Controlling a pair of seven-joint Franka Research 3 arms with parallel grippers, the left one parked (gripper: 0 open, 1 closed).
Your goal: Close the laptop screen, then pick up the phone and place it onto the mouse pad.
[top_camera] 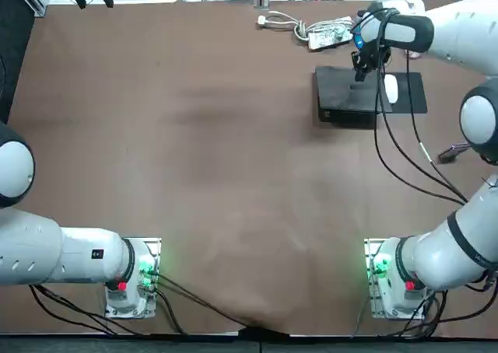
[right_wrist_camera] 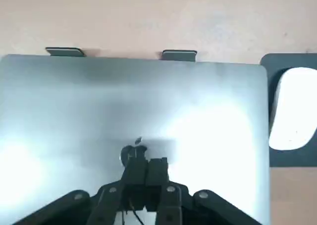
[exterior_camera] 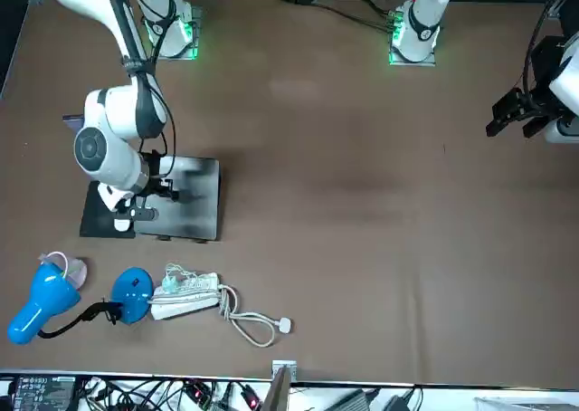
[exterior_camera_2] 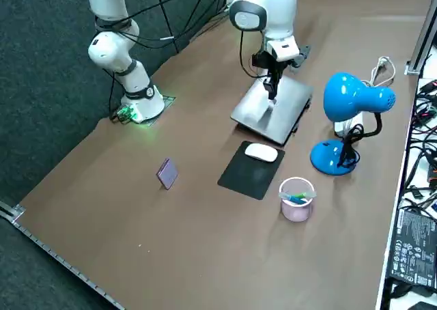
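- The small lilac rectangular phone [exterior_camera_2: 166,173] is seen furthest left in the right side view, on the brown table surface [exterior_camera_2: 205,255]. It is well apart from the pad and untouched. It is propped on an edge.
- The black rectangular mouse pad [exterior_camera_2: 246,177] is set just beside the laptop. A white rounded mouse [exterior_camera_2: 261,152] sits on the end next to the laptop; the rest is bare, so room for the phone is judged to be there.
- The slim silver laptop [exterior_camera_2: 276,115] is shown with its lid folded flat onto the base, so the first step is judged done or all but done.
- The right gripper [exterior_camera_2: 271,97] is held point-down on the middle of the lid. In the wrist view its fingers [right_wrist_camera: 157,173] are pressed together with nothing between them, a posture suited to pushing, not grasping.
- A pink translucent cup [exterior_camera_2: 296,199] is placed near the pad's corner; care there is judged to be needed.
- A blue desk lamp [exterior_camera_2: 351,98] is stood at the far right, beside the laptop.
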